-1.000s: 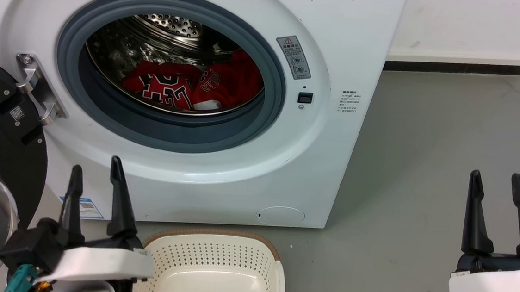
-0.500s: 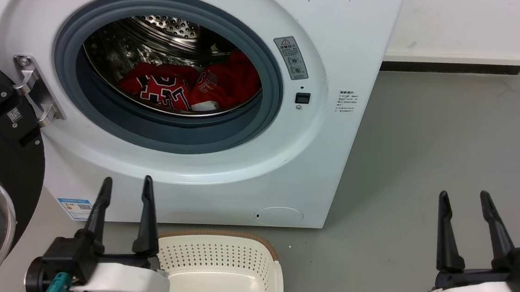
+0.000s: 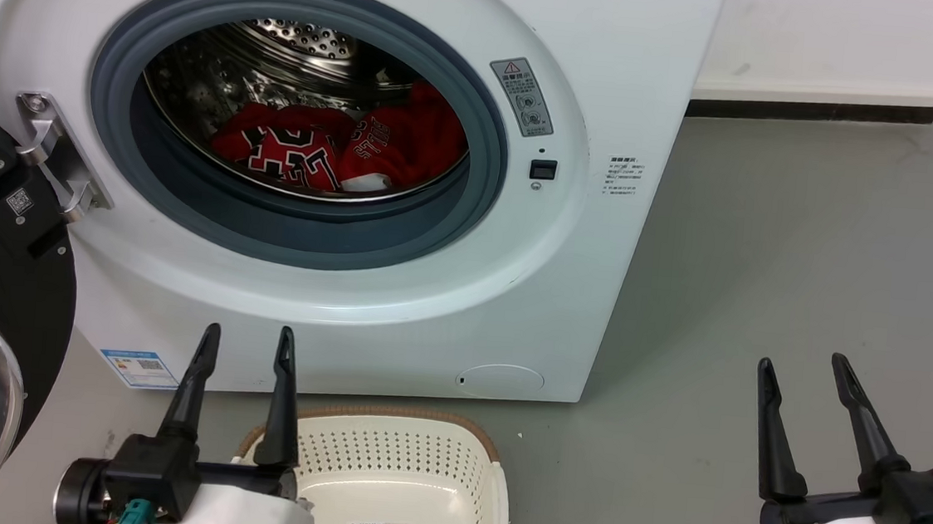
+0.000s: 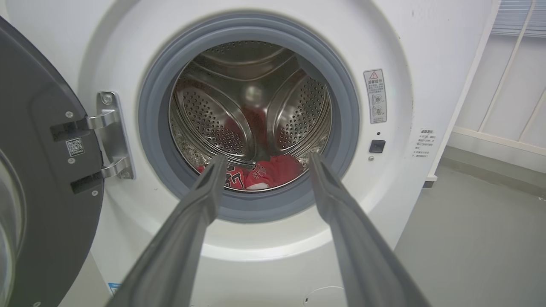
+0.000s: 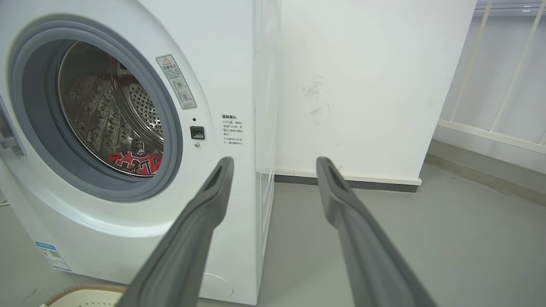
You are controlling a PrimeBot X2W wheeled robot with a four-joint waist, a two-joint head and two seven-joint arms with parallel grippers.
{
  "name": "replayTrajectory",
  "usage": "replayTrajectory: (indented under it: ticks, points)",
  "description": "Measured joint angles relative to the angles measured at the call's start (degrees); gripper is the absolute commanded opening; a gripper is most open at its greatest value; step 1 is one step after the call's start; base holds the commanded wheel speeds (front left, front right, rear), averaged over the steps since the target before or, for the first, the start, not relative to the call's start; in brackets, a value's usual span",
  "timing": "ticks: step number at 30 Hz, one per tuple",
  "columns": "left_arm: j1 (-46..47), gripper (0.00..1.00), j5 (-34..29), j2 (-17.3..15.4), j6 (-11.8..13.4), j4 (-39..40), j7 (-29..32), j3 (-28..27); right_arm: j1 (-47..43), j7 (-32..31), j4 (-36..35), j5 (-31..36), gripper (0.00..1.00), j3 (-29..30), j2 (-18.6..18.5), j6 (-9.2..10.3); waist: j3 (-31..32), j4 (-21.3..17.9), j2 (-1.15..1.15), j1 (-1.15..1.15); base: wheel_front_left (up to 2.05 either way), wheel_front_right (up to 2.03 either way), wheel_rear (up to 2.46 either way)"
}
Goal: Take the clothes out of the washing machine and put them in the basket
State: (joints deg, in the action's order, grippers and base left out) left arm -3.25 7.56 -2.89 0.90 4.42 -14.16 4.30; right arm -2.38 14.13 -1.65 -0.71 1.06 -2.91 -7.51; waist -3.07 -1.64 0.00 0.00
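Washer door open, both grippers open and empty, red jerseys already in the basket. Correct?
Not the last part. The head view shows the clothes inside the washing machine drum; the basket holds none. Door open, left gripper and right gripper open and empty, as stated.

Head camera looks steeply down, wrist cameras level; all share the washing machine (image 3: 396, 306).

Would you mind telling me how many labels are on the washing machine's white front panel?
3: a warning sticker beside the grey gasket, printed text near the right edge, and a blue label at lower left. Others may be hidden.
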Motion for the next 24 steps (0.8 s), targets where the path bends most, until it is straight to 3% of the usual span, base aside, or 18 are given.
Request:
replayTrajectory:
  ticks: [11, 17, 24]
  points:
    - [0.0, 1.00, -1.6, 0.0, -2.3, -1.2, -0.8, -0.2, 0.0, 0.9, 1.4, 1.1, 1.00, 0.2, 0.0, 0.00, -0.7, 0.3, 0.00, 0.00, 0.00, 0.00, 0.00]
    - [-0.6, 1.00, 1.7, 0.0, -3.0, -3.0, -0.9, -0.5, 0.0, 0.9, 2.4, 0.5, 1.00, 0.3, 0.0, 0.00, -0.3, 0.4, 0.00, 0.00, 0.00, 0.00, 0.00]
    - [-0.6, 1.00, 1.2, 0.0, -3.4, -3.5, -0.9, -0.5, 0.0, 0.9, 2.4, 0.4, 1.00, 0.0, 0.0, 0.00, -0.1, 0.2, 0.00, 0.00, 0.00, 0.00, 0.00]
